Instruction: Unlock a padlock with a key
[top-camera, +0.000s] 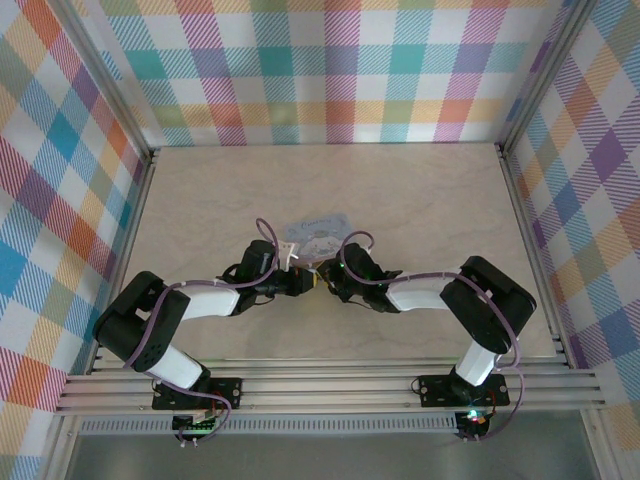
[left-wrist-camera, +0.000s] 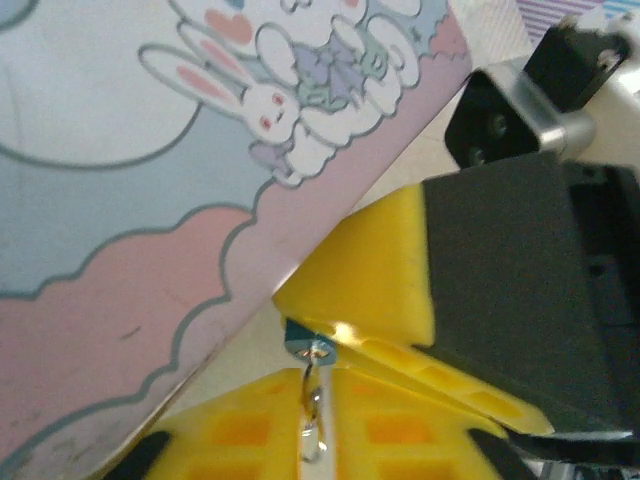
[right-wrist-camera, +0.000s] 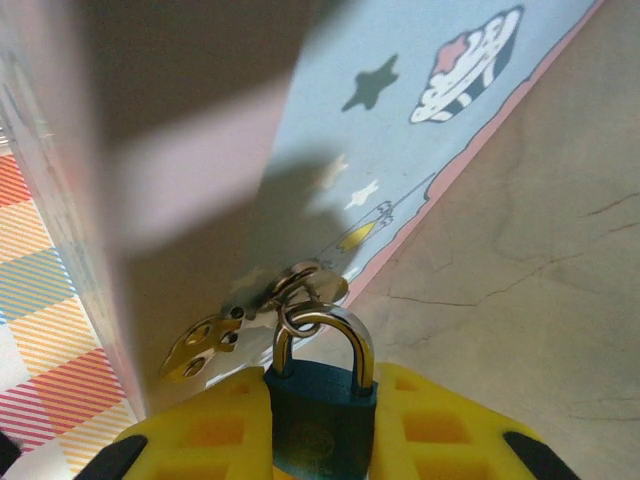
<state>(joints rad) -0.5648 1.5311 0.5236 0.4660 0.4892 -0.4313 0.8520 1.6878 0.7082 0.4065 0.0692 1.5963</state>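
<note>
We judge the step in hand to be working the key in the lock, with the two arms meeting nose to nose at the middle of the top view, just below the tin (top-camera: 318, 232). In the right wrist view the right gripper (right-wrist-camera: 325, 395) is clamped on the padlock (right-wrist-camera: 320, 425) at the bottom centre of the frame. The lock's teal body is pinched between the yellow pads and its shackle is closed through the ring of the tin's clasp (right-wrist-camera: 305, 283). In the left wrist view the left gripper (left-wrist-camera: 322, 400) sits at the bottom edge with the small metal key (left-wrist-camera: 314, 400) lying in the narrow slot between its pads, pointing up at a teal corner of the lock. We cannot tell whether the pads pinch it or merely flank it (nor how deep the key sits). Next, we reckon, comes a firm hold on the key and a twist about its own axis while the right side steadies the lock.
</note>
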